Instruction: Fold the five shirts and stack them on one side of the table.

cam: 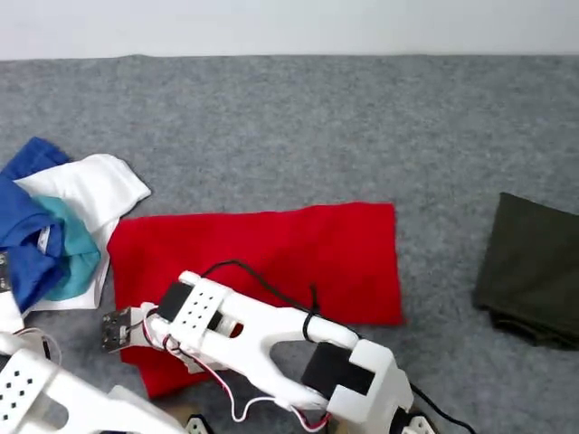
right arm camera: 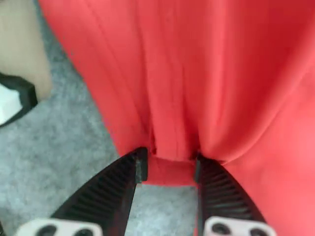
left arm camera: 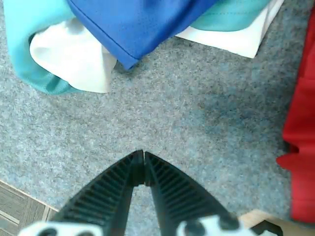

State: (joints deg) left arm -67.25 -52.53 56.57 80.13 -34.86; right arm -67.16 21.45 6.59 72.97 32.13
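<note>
Right gripper point(right arm camera: 170, 166) straddles the red shirt's near hem, still open, ready, I judge, to lift a fold; left gripper point(left arm camera: 143, 158) hangs, fingers together, over the grey mat point(left arm camera: 206, 113) beside the unfolded heap point(left arm camera: 123, 29); one dark folded shirt point(cam: 529, 271) sits well apart, starting the stack.

Bare grey felt point(cam: 298, 127) spans the far half of the table, and a wide open strip separates the red shirt point(cam: 298, 253) from the dark olive folded shirt point(cam: 534, 267) at the right edge. On the left, the heap of blue shirt point(cam: 23, 231), teal shirt point(cam: 77, 251) and white shirt point(cam: 95, 185) leaves just a narrow gap beside the red shirt. The right arm point(cam: 271, 334) lies over the red shirt's near left corner, with the left arm point(cam: 36, 393) close beside it.
</note>
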